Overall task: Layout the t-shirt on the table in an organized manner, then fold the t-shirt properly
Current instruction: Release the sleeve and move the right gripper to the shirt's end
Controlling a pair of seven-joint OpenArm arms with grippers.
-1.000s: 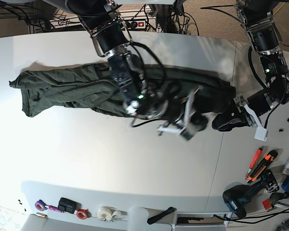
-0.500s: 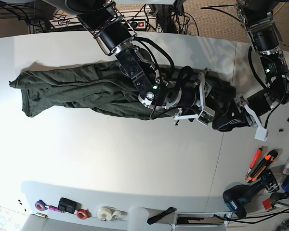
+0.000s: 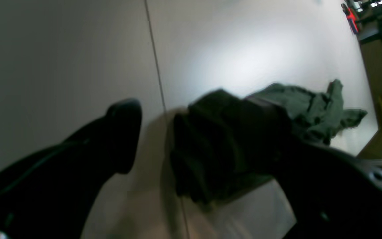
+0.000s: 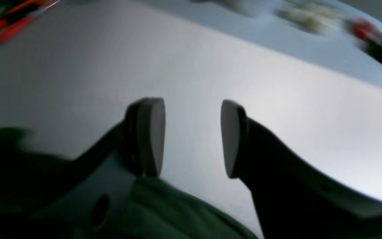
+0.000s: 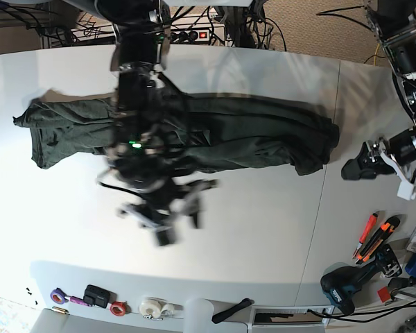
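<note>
Base view is showing the dark heathered green short-sleeved t-shirt (image 5: 215,132) of thin soft fabric lying as a long, narrow, wrinkled band across the far half of the very large white smooth worktop (image 5: 263,229), one end reaching toward the view's left edge and the other bunching just short of the thin dark seam line (image 5: 317,215). Judging by this, the laying-out is only partly done: the garment is stretched lengthwise but is looking doubled over on itself, with no sleeves or neckline spread flat, so flattening and all of the proper folding are still remaining. The right gripper (image 5: 168,223) is hanging over bare worktop just in front of the shirt, smeared by motion; the right wrist view is showing its fingers (image 4: 149,136) apart with nothing between them and green cloth below the camera. The left gripper (image 5: 364,165) is sitting near the shirt's bunched end, apart from it in the base view; the left wrist view is showing its fingers (image 3: 121,132) spread wide, one crossing in front of the cloth, holding nothing as far as can be seen. The wrist views are blurring heavily, the right arm is covering the shirt's middle, and no pale neck label is showing.
</note>
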